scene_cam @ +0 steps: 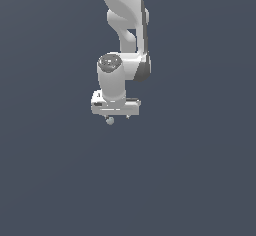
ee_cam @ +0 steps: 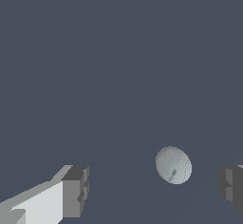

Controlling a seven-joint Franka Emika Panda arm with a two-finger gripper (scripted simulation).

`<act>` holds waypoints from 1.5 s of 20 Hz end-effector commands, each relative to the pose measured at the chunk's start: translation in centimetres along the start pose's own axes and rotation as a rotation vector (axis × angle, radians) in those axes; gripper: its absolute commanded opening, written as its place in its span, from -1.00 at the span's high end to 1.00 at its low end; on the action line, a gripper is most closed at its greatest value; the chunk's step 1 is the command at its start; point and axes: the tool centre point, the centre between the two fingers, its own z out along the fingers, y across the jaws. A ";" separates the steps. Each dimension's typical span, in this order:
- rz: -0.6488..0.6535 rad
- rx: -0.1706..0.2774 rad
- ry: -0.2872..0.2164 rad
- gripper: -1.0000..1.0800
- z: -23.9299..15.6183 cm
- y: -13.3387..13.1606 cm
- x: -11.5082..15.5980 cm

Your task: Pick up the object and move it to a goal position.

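The white arm (scene_cam: 125, 35) comes down from the twelve o'clock edge of the exterior view and ends in the tool (scene_cam: 116, 115), whose flat white body sits a little above the frame's centre. The sphere (scene_cam: 110, 121) (tiny, pale grey-bluish, smooth) shows just under that body, at about seven o'clock from its middle and close against the underside. The backdrop is plain dark slate blue all round, and no shadow or edge tells whether the sphere rests on a surface.

In the wrist view the tool (ee_cam: 154, 190) stands wide: one finger (ee_cam: 73, 192), with a white shank and a grey pad, is at about seven o'clock in the frame, and the other is cut by the frame edge near four o'clock. The sphere (ee_cam: 173, 165) lies between them, nearer the four o'clock finger, with dark background visible on both sides of it. Neither pad touches it, so the tool holds nothing.
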 end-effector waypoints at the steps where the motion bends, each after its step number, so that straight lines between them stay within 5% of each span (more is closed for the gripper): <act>1: 0.005 -0.002 0.003 -0.92 1.3 1.5 -1.0; 11: 0.016 -0.007 0.010 -0.92 3.8 4.4 -3.2; 30: 0.016 -0.007 0.010 -0.92 8.7 4.5 -3.3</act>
